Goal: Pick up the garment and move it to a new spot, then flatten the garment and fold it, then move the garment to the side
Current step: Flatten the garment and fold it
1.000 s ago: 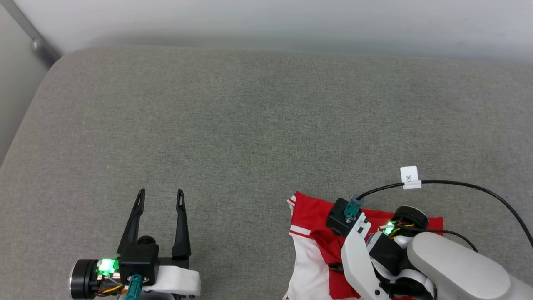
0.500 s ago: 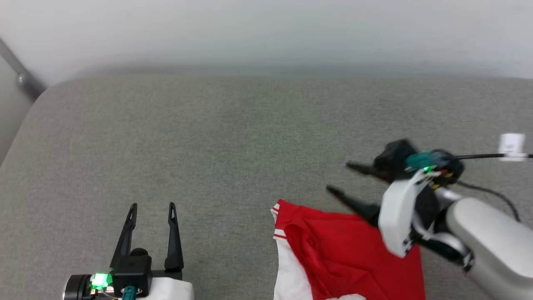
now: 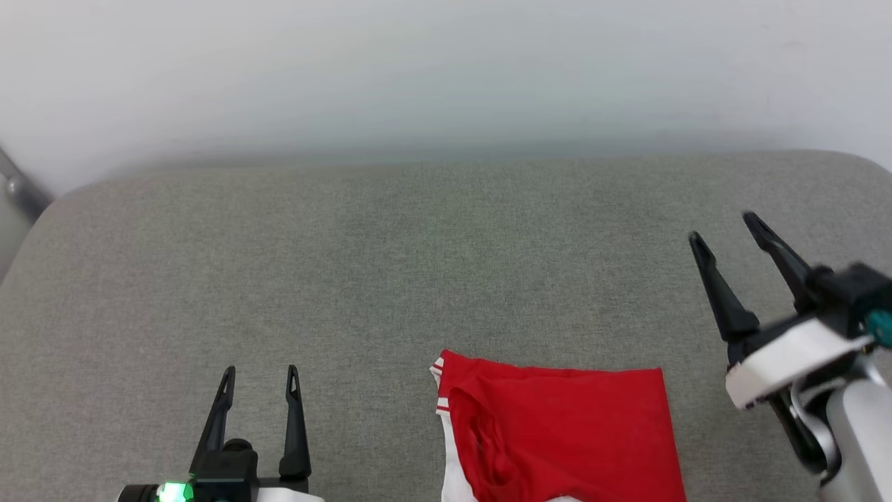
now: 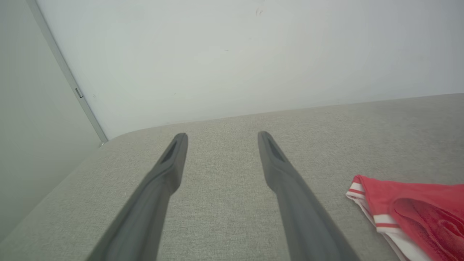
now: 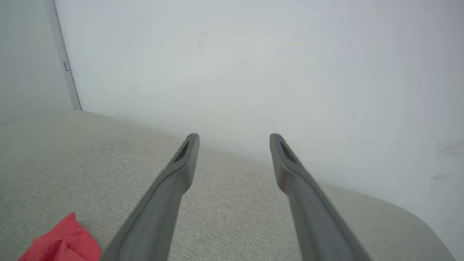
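Note:
The garment (image 3: 564, 425), red with a white sleeve and striped trim at its left edge, lies folded flat on the grey cushion (image 3: 390, 258) near the bottom of the head view. Its corner is in the left wrist view (image 4: 409, 214) at the lower right, and a red tip (image 5: 61, 241) sits at the lower left of the right wrist view. My right gripper (image 3: 722, 227) stands open to the right of the garment, raised and apart from it, nothing between its fingers. My left gripper (image 3: 260, 373) is open at the lower left, well clear of the cloth.
A pale wall (image 3: 446, 77) runs behind the cushion's rounded back edge. A grey vertical strip (image 4: 69, 79) marks the wall corner at the left. Bare grey cushion lies left of and beyond the garment.
My right gripper opened, let go of the garment, lifted and swung out to the right. The garment now lies flat. The head camera tilted, shifting the whole picture; the left arm stayed put.

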Controlling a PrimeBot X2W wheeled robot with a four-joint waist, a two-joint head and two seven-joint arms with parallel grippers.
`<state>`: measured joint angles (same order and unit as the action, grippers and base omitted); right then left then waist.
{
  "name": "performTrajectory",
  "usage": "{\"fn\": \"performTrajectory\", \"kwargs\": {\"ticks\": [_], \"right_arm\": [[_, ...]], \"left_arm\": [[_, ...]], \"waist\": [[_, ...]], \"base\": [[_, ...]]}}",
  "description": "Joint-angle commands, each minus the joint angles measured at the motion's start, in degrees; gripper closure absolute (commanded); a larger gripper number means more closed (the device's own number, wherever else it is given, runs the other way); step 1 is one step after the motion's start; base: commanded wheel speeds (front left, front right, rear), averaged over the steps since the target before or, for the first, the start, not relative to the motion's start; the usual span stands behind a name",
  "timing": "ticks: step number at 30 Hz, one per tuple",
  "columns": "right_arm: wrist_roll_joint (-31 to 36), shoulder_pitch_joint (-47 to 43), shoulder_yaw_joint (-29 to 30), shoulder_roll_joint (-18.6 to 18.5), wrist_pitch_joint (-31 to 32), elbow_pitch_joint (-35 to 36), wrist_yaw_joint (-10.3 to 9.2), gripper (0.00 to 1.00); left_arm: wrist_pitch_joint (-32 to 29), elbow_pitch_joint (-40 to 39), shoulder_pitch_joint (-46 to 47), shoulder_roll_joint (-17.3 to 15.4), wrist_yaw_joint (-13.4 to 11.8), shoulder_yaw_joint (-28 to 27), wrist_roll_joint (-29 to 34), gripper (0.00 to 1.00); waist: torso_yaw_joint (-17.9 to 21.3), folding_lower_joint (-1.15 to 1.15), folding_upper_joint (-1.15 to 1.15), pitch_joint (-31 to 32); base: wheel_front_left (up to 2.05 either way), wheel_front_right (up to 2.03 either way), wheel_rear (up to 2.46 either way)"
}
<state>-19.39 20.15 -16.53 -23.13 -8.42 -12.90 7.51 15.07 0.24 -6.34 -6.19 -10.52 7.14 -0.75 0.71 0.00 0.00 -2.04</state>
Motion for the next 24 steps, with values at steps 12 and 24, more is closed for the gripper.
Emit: {"fn": "performTrajectory", "kwargs": {"ticks": [12,24], "right_arm": [[9.1,-18.7,18.0,14.9,-6.7,7.4,-0.05,0.0],[10.4,-29.8,20.5,19.7,-6.7,16.2,-0.05,0.0]], "left_arm": [[0.1,0.5,-3.2,0.9,1.2,0.3,-0.4,0.0],[0.1,-0.2,-5.3,1.6,1.3,0.6,-0.2,0.0]], "waist": [[-0.1,0.0,0.0,2.9],[-0.5,0.0,0.0,4.5]], "base": [[0.0,0.0,0.0],[0.0,0.0,0.0]]}}
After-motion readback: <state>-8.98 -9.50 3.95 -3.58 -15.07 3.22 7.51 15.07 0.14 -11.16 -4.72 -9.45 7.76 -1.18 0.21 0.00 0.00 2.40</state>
